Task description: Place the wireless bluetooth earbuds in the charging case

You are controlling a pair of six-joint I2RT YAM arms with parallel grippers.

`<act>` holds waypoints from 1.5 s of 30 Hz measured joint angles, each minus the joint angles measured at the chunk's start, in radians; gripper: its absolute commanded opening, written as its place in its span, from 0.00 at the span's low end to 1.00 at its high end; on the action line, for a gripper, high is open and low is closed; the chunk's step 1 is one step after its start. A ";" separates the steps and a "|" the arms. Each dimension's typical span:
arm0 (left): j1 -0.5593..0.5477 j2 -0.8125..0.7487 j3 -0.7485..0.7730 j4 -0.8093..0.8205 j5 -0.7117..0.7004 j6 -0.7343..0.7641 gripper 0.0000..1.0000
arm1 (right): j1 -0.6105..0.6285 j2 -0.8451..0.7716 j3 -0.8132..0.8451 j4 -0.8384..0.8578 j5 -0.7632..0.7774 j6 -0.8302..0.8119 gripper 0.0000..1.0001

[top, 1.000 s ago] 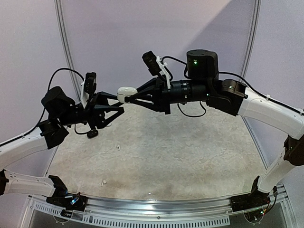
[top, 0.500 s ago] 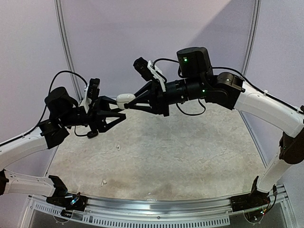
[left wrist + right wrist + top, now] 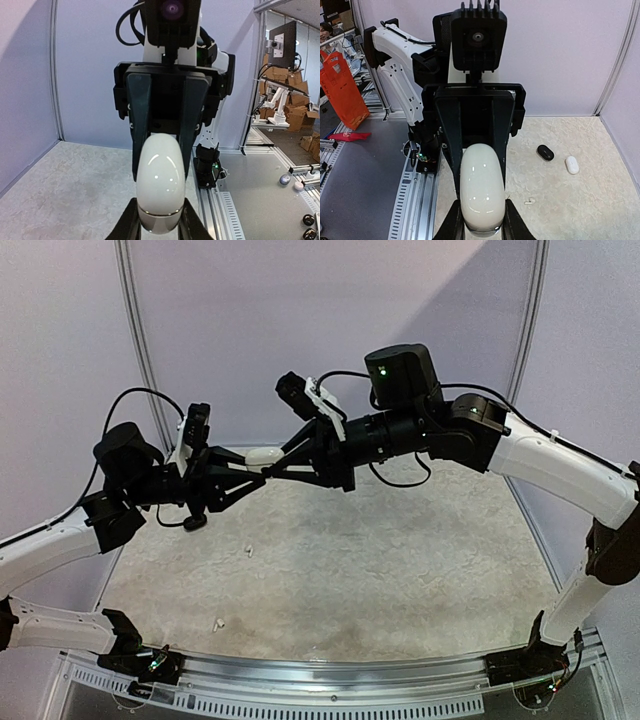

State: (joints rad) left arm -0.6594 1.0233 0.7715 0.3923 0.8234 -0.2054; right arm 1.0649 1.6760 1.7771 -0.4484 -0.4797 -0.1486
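A white pill-shaped charging case (image 3: 262, 455) hangs in mid-air between both grippers, lid shut. My left gripper (image 3: 250, 464) is shut on one end of it and my right gripper (image 3: 274, 461) on the other. In the left wrist view the case (image 3: 160, 175) stands between my left gripper (image 3: 160, 222) and the facing right fingers (image 3: 141, 120). In the right wrist view the case (image 3: 481, 185) fills my right gripper (image 3: 481, 222). Tiny white earbuds lie on the table (image 3: 247, 551), (image 3: 217, 623), (image 3: 315, 647); one shows in the right wrist view (image 3: 530, 201).
A black case (image 3: 194, 522) lies on the table under the left arm. The right wrist view shows the black case (image 3: 545, 152) and another white case (image 3: 572, 164) beside it. The metal rail (image 3: 330, 680) runs along the near edge.
The right gripper brought the white case down a little. The left gripper's fingers have closed round the case's other end.
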 measured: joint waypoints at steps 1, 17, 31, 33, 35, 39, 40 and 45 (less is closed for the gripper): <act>0.000 0.000 0.000 0.000 0.000 -0.003 0.00 | 0.000 0.000 0.000 0.000 0.000 0.000 0.00; 0.127 -0.073 0.000 -0.228 -0.433 0.016 0.00 | -0.028 0.067 0.004 0.087 0.306 0.133 0.68; 0.370 -0.251 -0.135 -0.519 -0.896 0.044 0.00 | -0.003 0.700 0.381 0.074 0.596 0.414 0.75; 0.373 -0.257 -0.143 -0.530 -0.902 0.044 0.00 | 0.016 0.784 0.439 0.080 0.601 0.406 0.75; 0.373 -0.261 -0.146 -0.533 -0.903 0.044 0.00 | 0.033 0.840 0.459 0.090 0.602 0.394 0.75; 0.374 -0.263 -0.147 -0.533 -0.901 0.043 0.00 | 0.056 0.928 0.464 0.114 0.604 0.370 0.72; 0.374 -0.263 -0.148 -0.533 -0.899 0.041 0.00 | 0.060 0.945 0.465 0.119 0.607 0.364 0.71; 0.374 -0.263 -0.150 -0.533 -0.884 0.036 0.00 | 0.060 0.993 0.470 0.130 0.628 0.331 0.64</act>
State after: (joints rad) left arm -0.2855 0.7605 0.6216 -0.1406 -0.0605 -0.1692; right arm 1.1252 2.6690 2.2471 -0.3183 0.1482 0.1825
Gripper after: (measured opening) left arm 0.234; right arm 0.677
